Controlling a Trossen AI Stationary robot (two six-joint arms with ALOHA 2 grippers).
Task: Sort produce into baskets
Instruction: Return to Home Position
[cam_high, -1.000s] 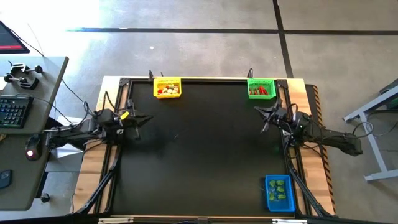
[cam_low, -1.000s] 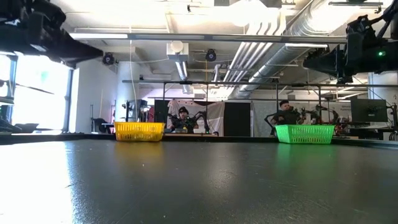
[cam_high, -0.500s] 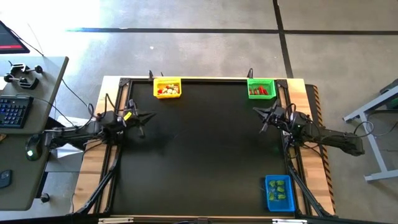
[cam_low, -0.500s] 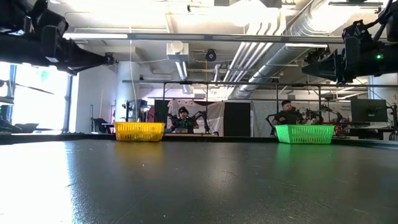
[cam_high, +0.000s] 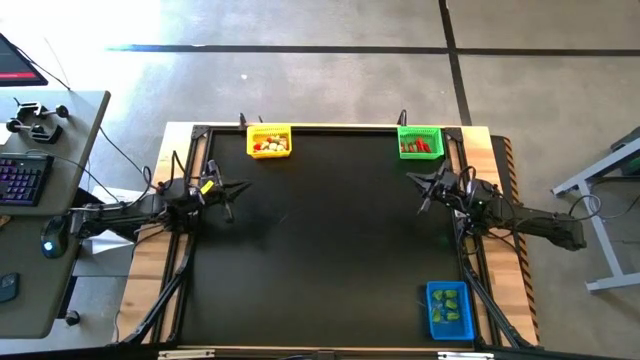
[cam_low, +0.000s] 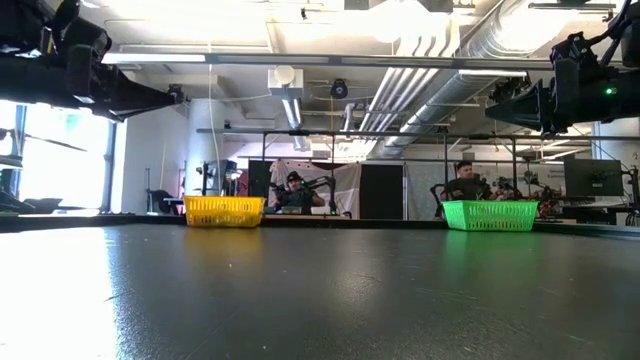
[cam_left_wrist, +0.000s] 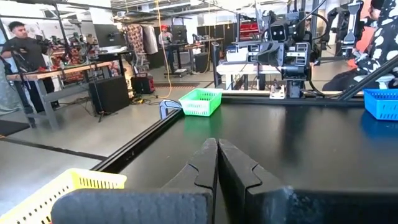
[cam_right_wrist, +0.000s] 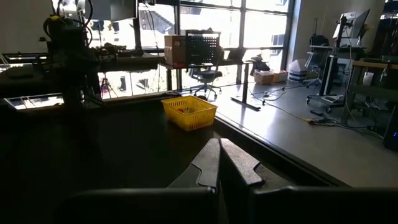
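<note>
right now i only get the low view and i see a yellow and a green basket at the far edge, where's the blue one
Observer: The blue basket stands at the corner of the table nearest your camera, on the right arm's side, outside your picture.
Operator: ok anything in it
Observer: Yes, several green pieces lie inside it, as the high view shows.
Operator: and are the end effectors carrying anything
Observer: No. The wrist views show the left end effector and the right end effector each with fingers pressed together and nothing between them.
</note>
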